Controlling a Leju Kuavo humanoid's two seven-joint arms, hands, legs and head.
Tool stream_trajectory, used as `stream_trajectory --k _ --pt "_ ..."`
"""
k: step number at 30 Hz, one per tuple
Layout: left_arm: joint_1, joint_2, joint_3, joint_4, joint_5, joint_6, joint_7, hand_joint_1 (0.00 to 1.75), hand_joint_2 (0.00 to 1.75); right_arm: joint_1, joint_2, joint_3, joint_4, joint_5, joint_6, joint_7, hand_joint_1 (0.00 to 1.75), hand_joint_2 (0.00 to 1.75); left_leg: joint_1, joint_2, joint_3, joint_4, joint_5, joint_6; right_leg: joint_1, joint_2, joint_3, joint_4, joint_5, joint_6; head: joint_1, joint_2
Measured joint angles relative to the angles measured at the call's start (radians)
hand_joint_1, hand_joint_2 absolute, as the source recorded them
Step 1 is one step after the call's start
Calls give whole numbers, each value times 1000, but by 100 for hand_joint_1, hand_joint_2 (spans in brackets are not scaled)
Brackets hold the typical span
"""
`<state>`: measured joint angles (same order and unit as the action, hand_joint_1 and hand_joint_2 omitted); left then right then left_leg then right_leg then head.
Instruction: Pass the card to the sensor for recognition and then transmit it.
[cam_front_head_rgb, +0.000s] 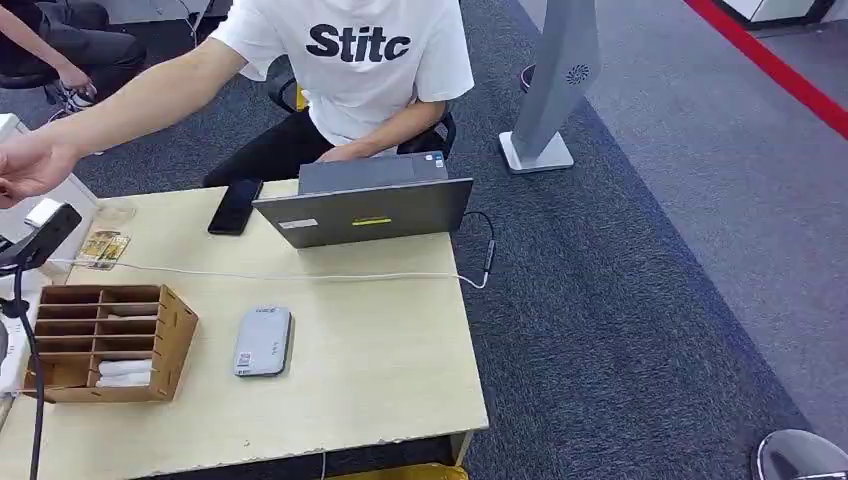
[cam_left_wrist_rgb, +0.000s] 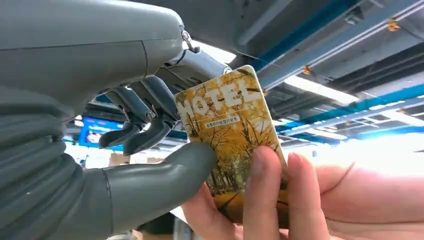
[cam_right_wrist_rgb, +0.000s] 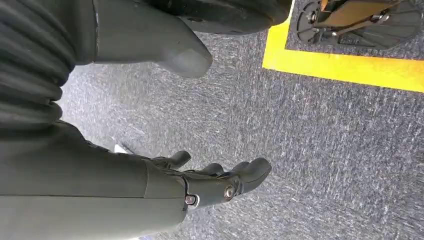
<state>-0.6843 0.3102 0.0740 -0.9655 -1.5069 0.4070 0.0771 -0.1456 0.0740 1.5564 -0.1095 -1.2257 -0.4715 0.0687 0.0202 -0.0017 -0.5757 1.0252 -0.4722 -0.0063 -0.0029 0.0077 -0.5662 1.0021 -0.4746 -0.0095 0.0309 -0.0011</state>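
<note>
A yellow hotel card (cam_left_wrist_rgb: 230, 135) is pinched between the thumb (cam_left_wrist_rgb: 175, 172) and the dark fingers of my left hand (cam_left_wrist_rgb: 145, 125), raised toward the ceiling. A person's hand (cam_left_wrist_rgb: 280, 200) grips the same card at its other end. In the head view that person's outstretched hand (cam_front_head_rgb: 30, 165) reaches past the table's far left edge. A grey card sensor (cam_front_head_rgb: 263, 340) lies flat on the table (cam_front_head_rgb: 380, 370). My right hand (cam_right_wrist_rgb: 210, 182) hangs over the carpet, fingers apart and holding nothing.
A wooden slotted organizer (cam_front_head_rgb: 105, 340) stands at the table's left, with the black camera and cable of my left wrist beside it. Another card (cam_front_head_rgb: 103, 248), a phone (cam_front_head_rgb: 235, 205) and a laptop (cam_front_head_rgb: 365, 205) lie further back. A seated person faces me behind the laptop.
</note>
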Motion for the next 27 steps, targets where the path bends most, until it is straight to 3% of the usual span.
stream_trajectory --k 9,14,18,21,25,27 --pt "36 -66 0 -81 92 -40 -30 0 175 0 0 0 0 0 -1 1 0 175 0 0 0 0 0 0 0 0 0 0 0 0 0 0" --pt "101 -91 0 -164 189 -29 -82 0 175 0 0 0 0 -10 -2 -1 0 175 0 1 0 0 0 0 0 1 0 0 0 0 0 0" --pt "229 -108 0 -299 322 0 -160 0 175 1 0 0 0 -24 -6 -3 0 175 0 2 -1 0 -1 0 0 2 -1 0 0 0 -1 0" --pt "372 -129 8 -441 407 76 -237 0 175 2 0 0 0 -38 -12 -2 0 175 0 4 -1 0 -3 0 0 5 -1 0 -1 0 0 0" --pt "598 -179 27 -638 447 172 -322 0 175 6 0 0 0 -53 -18 -5 0 175 0 5 -1 0 -5 0 0 6 -2 -1 -3 2 0 0" --pt "668 -199 32 -701 452 186 -333 0 175 8 0 0 0 -53 -18 -5 0 175 0 3 -1 0 -5 1 0 4 -2 -1 -4 2 0 0"
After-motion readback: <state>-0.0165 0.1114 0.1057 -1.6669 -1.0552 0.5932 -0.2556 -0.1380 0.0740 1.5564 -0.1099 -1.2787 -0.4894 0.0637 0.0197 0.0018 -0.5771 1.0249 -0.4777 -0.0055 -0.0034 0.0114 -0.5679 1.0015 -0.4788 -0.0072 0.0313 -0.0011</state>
